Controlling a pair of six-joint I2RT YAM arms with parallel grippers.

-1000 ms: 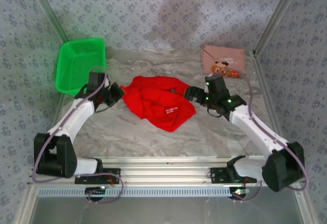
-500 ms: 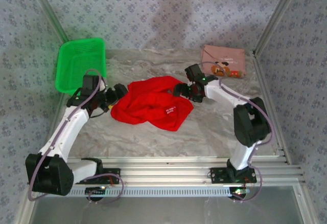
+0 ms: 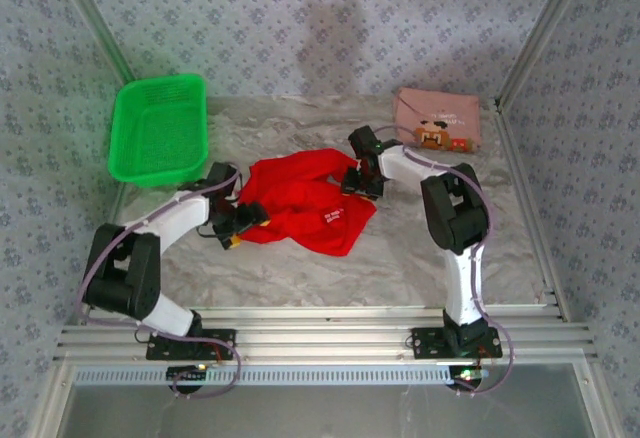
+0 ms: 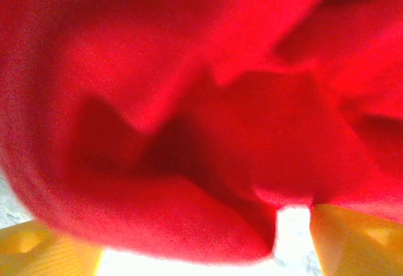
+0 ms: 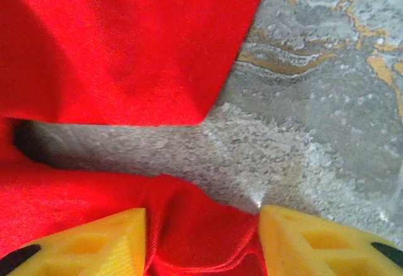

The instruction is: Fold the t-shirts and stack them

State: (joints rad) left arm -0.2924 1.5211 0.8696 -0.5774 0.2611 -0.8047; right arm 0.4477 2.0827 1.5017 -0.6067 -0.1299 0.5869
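A crumpled red shirt (image 3: 305,203) lies in the middle of the marbled table (image 3: 400,258), with a small white label showing on its lower right part. A pink shirt (image 3: 436,118) with a brown cartoon print lies folded flat at the upper right, well apart from the red one. A green basket (image 3: 160,130) sits at the upper left.

The left tool (image 3: 240,226) is at the red shirt's left edge. In its wrist view its yellow fingers (image 4: 352,241) stand wide apart in the bottom corners, with red cloth bulging just above them.

The right tool (image 3: 358,180) is at the shirt's upper right edge, half-closed. A fold of red cloth fills the gap between its fingers (image 5: 94,244); I cannot tell whether it is pinched yet
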